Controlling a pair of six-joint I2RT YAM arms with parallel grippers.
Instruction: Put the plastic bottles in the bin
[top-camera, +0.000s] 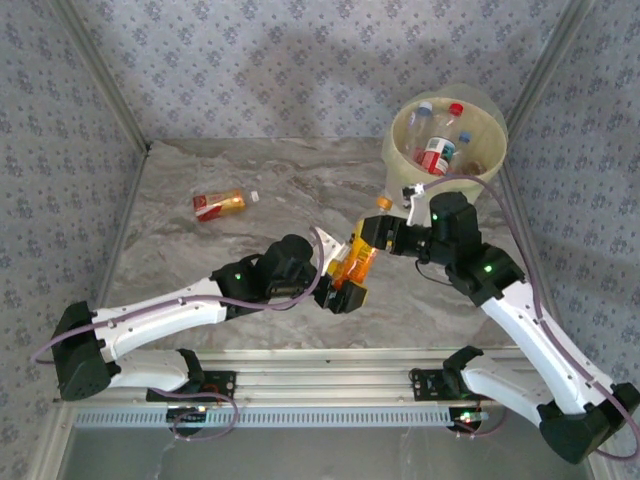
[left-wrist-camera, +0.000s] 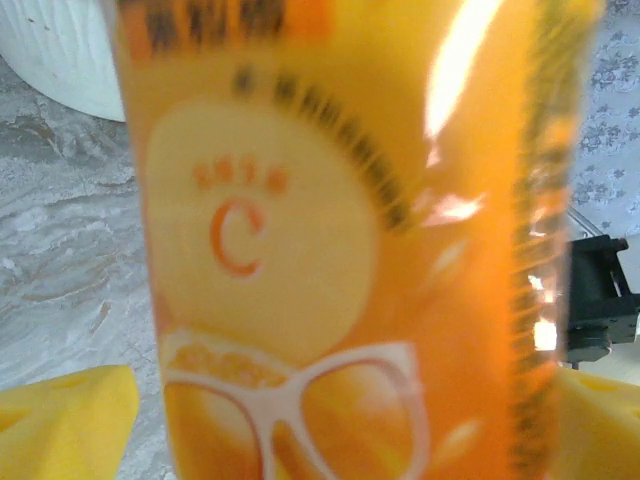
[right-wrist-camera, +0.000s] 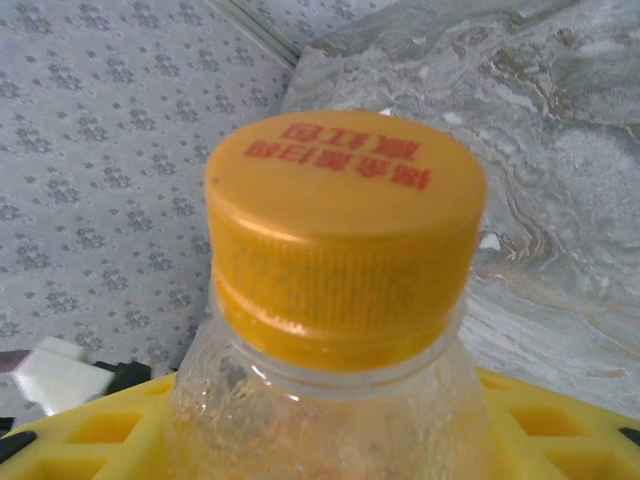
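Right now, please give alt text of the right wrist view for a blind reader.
A clear bottle with an orange cap is close to the camera, between yellow fingers. Grey marbled table and patterned wall lie behind.

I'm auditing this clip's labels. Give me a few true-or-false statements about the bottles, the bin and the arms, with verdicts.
1. The orange bottle sits between the left gripper and the right gripper. True.
2. The bin holds no bottles. False: several lie inside.
3. The left gripper's jaws clamp the orange bottle. False: the left wrist view shows a gap on both sides.
4. A red-labelled bottle lies on the table, apart from the bin. True.
5. The orange bottle's cap is blue. False: it is orange-yellow.
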